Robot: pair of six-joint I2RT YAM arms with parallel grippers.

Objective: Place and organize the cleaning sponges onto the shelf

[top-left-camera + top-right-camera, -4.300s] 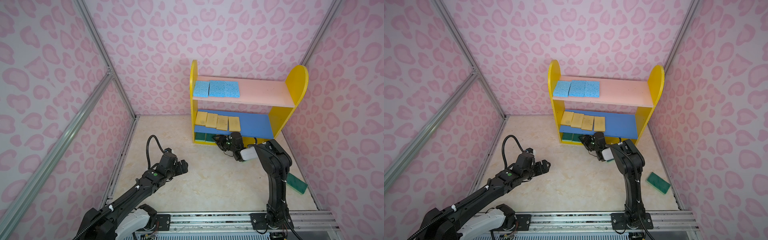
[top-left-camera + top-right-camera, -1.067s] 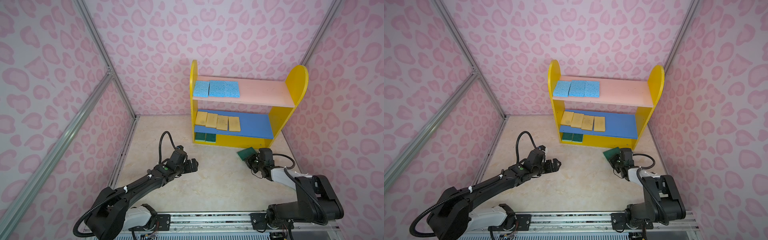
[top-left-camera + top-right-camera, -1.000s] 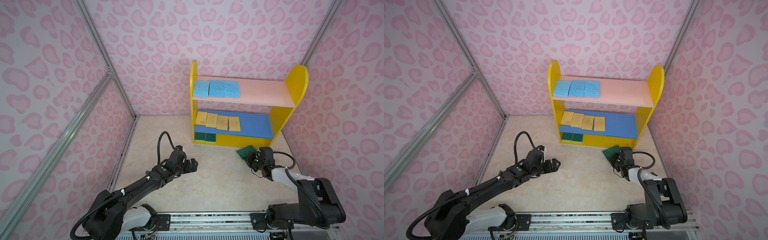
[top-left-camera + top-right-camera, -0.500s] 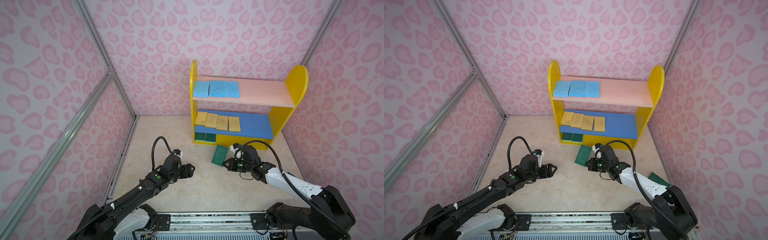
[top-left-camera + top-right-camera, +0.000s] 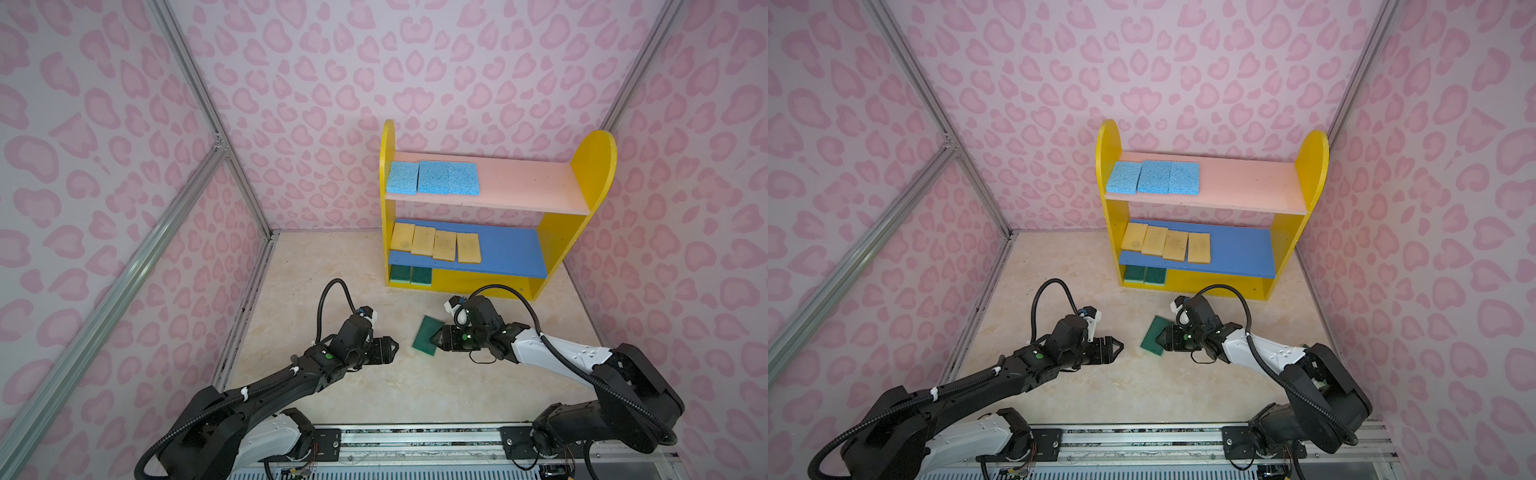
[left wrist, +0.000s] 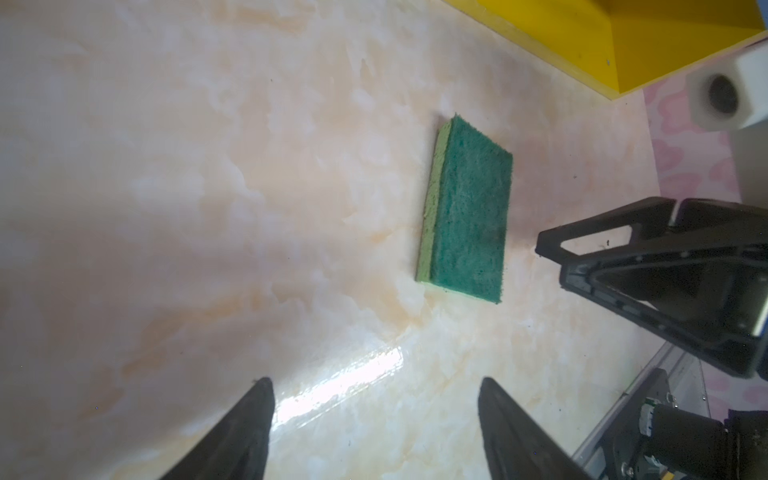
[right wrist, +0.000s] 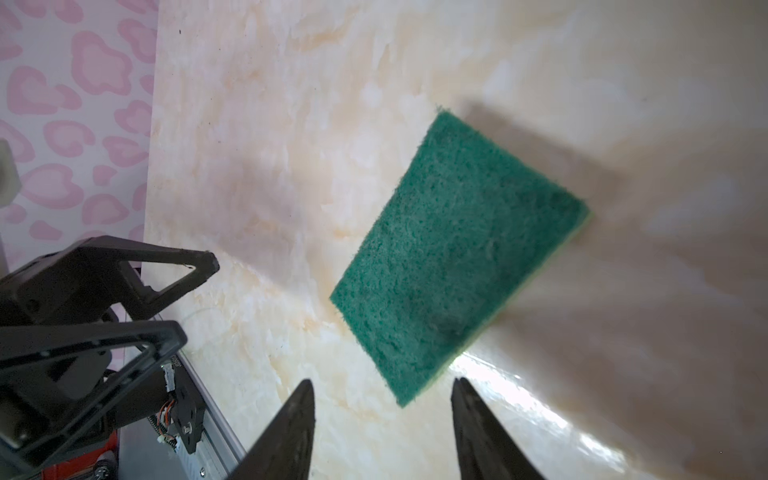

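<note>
Green sponge (image 7: 457, 257) on floor (image 7: 291, 124), corner between parted right jaws, ungripped, left jaws wide, nearby

We carried the green sponge (image 5: 426, 336) from in front of the right end of the shelf (image 5: 594, 166) to mid-floor. The right gripper (image 5: 435, 338) let go, jaws parted, and the sponge landed flat — our left gripper (image 5: 395, 352) crept closer.
</note>
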